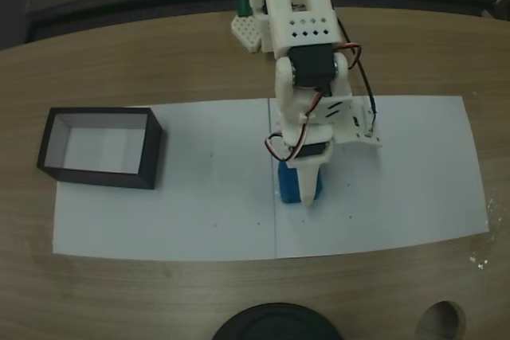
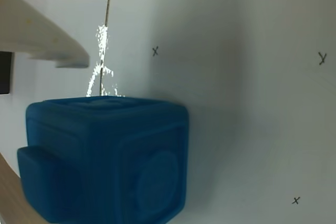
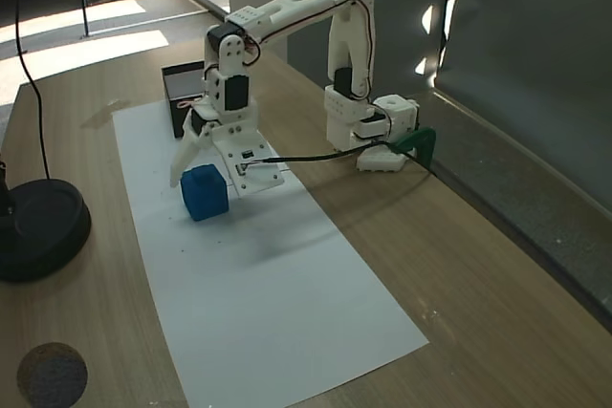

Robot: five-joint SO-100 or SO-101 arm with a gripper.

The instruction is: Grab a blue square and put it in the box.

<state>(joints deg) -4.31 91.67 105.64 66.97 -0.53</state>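
The blue square sits on the white paper that covers the middle of the wooden bench. It is a cube, so it has no long axis. In the wrist view its raised square stud faces the lower left of the picture, and a face with a round embossed mark points toward the camera.

The white arm bends down over it, and the tool is spread, with one finger on the left of the cube in a fixed view and the other fixed plate on its right. In the wrist view a pale finger hangs above and beyond the cube, apart from it; whether the other finger touches the cube cannot be told.

The box stands at the left end of the paper in a fixed view, well apart from the cube, its black walls upright and its white inside showing.
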